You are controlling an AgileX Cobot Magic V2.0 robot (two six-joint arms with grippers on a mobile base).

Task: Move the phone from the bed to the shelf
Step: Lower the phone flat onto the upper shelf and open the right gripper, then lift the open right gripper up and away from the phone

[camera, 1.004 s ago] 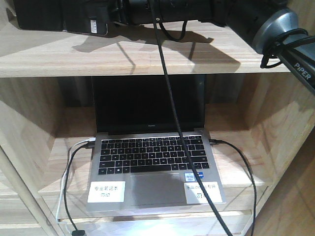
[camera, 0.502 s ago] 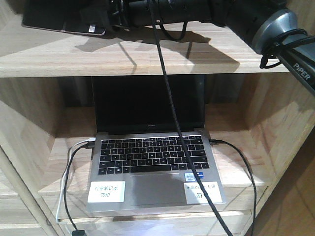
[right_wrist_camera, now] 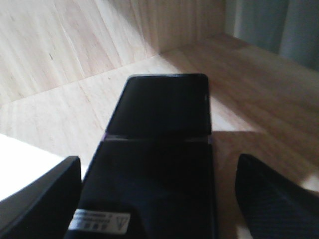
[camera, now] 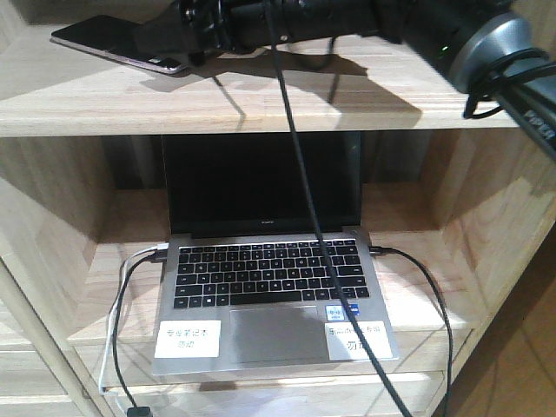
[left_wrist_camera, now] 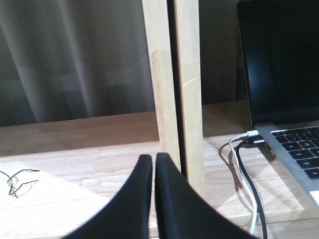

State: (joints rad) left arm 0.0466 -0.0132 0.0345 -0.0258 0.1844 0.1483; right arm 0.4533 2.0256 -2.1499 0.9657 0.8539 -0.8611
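Observation:
The phone (camera: 100, 39), a glossy black slab with a white sticker near its close end, lies on the top shelf (camera: 261, 95) at the far left. In the right wrist view the phone (right_wrist_camera: 164, 104) stretches away over the pale wood of the shelf (right_wrist_camera: 249, 99). My right gripper (camera: 184, 36) reaches in from the right and is open. Its fingers stand either side of the phone's near end, and the right finger (right_wrist_camera: 274, 199) has bare wood showing beside it. My left gripper (left_wrist_camera: 153, 159) is shut on nothing, low over a lower plank. The bed is out of view.
An open grey laptop (camera: 269, 287) sits on the plank below, with cables (camera: 122, 313) plugged in on both sides. The right arm's black cable (camera: 300, 156) hangs down across it. A wooden upright (left_wrist_camera: 174, 89) stands just beyond my left gripper. Side walls close in the shelf bay.
The phone has come down and slightly rightward onto the top plank, lying flatter now. The right gripper's end shifted with it. The laptop and cables have not moved.

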